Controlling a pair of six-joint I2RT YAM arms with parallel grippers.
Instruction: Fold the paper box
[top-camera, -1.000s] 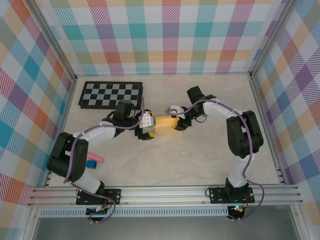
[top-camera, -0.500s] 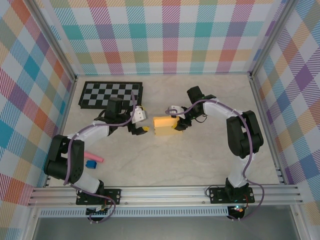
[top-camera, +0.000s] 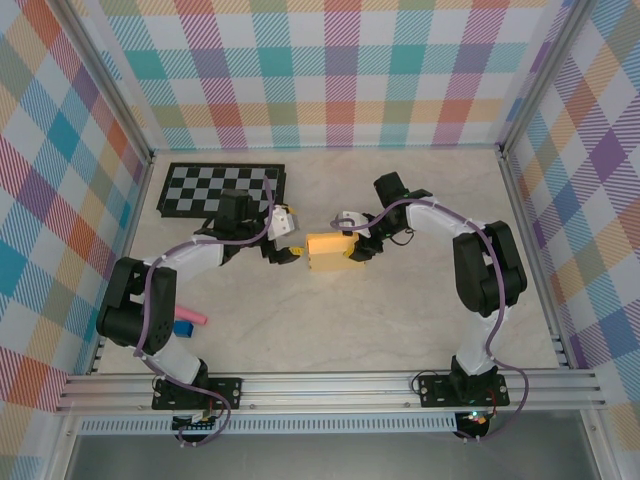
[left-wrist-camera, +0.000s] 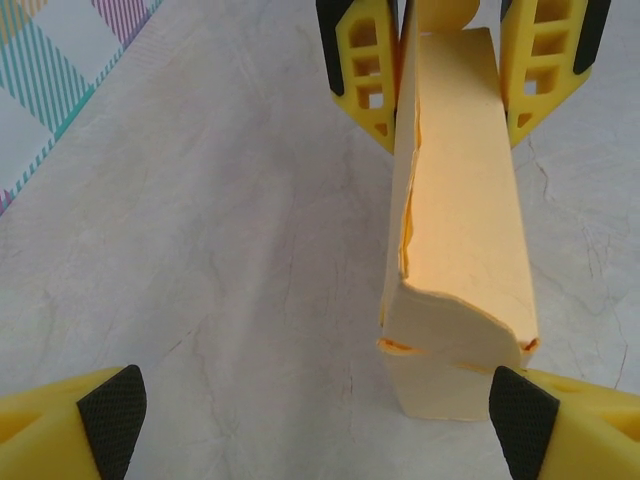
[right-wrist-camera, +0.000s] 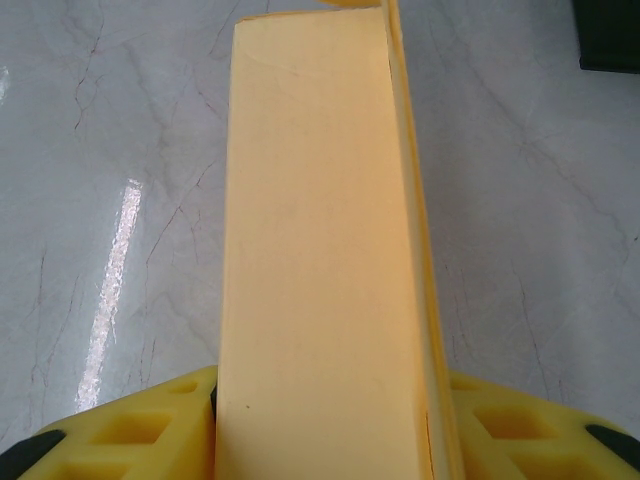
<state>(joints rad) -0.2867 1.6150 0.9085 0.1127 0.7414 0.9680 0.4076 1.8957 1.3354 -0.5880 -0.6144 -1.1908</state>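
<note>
The paper box (top-camera: 328, 251) is a yellow-orange closed oblong lying on the marble table (top-camera: 400, 320) at mid-table. My right gripper (top-camera: 353, 247) is shut on its right end. In the right wrist view the box (right-wrist-camera: 315, 250) runs away from me between the yellow fingers (right-wrist-camera: 130, 430) of that gripper (right-wrist-camera: 325, 445). My left gripper (top-camera: 288, 247) stands open just left of the box, apart from it. In the left wrist view the left gripper (left-wrist-camera: 315, 425) is wide open. There the box's (left-wrist-camera: 460, 200) curved near flap lies close to my right fingertip (left-wrist-camera: 525, 415), and the other gripper's fingers (left-wrist-camera: 365, 70) clamp the far end.
The black-and-white checkerboard panel (top-camera: 222, 190) lies at the back left, close behind the left arm. A pink piece (top-camera: 190, 317) and a blue piece (top-camera: 183, 328) lie near the left arm's base. Plaid walls enclose the table on three sides.
The left gripper has drawn back leftward off the box's left end, which now shows in full. The right gripper and the box have stayed put.
</note>
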